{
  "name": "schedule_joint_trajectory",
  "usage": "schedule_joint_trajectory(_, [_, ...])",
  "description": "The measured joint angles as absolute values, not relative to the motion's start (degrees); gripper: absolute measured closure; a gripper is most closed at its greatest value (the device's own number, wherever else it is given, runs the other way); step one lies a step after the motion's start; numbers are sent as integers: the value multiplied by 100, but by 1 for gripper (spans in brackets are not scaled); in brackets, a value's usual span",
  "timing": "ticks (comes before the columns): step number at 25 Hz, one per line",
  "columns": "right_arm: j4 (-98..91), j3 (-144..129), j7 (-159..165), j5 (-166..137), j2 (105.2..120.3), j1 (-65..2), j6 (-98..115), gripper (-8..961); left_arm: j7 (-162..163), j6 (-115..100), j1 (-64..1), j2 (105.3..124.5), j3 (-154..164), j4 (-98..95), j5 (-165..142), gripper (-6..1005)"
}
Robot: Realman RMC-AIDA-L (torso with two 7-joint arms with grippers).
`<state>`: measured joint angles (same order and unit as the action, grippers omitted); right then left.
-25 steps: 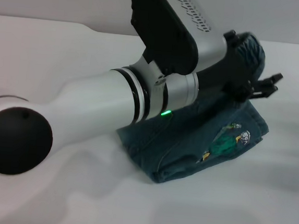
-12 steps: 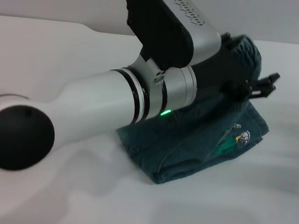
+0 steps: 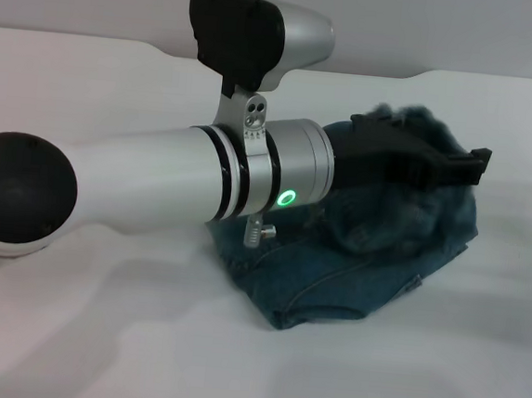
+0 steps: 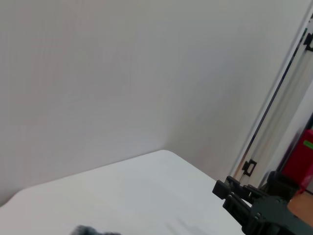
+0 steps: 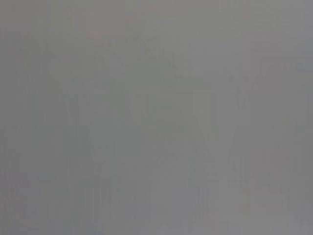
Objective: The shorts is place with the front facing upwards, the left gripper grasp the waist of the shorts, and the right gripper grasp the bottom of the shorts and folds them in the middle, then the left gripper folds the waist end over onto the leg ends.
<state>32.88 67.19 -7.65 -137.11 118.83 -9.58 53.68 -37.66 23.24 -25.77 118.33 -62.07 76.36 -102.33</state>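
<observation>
Denim shorts point(image 3: 352, 281) lie folded on the white table point(image 3: 94, 352), nearest edge toward us, the stack just right of centre in the head view. Above them we find the left arm point(image 3: 155, 185), green ring light point(image 3: 287, 199) lit, reaching across the pile, and the left gripper point(image 3: 469, 166) at the far right end, level with the bunched upper layer of cloth point(image 3: 412, 128). We cannot tell whether its jaws are clenched on the waist or released; the cloth around them is blurred. The right gripper appears only in the left wrist view; its wrist camera shows only flat grey.

Risks, as we judge them: if the waist is let go short of the leg ends, the top layer may slump into a heap rather than lie flat. A sweep of the arm while cloth clings to the fingers could drag the whole stack open.

Against the frame of a second ago, the wrist has rolled: the black camera housing point(image 3: 238, 38) now stands upright, the ring light faces us, and the embroidered patch once visible on the right of the shorts is covered by cloth.
</observation>
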Motion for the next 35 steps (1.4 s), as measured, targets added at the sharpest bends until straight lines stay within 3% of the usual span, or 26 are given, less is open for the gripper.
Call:
schedule_joint_trajectory(9, [3316,6618,-765,-13771,11888,-899,5475,650,-4909,1690,-2521,11848,-5943,7781,-10081,151])
schedule_joint_trajectory(17, [3893,6095,-1989,-13985,11953,-92,7195,647,-5789,-382,-1961,11829,-5650,7763,-10740,152])
schedule_joint_trajectory(22, [4579,5922,-2087,-13866,11922,478,7345,644,-5744,-1783,-1837,11832,-5406,7323,-11166,153])
schedule_joint_trajectory(27, [4465,5862,-1747,-13842,11943,782,7578,642,-3711,-3758,-1991,11810,-5350,5433,-11942,155])
schedule_joint_trajectory(30, [4203,5790,-1287,-13643,11934,844,7680,455,-2575,-4504,-2099,11825,-5301,4568,-12444,157])
schedule_joint_trajectory(35, [3699,5574,-1041,-13386,11946,875,8012,435,-1009,-5505,-2419,11848,-5268,2797,-12952,159])
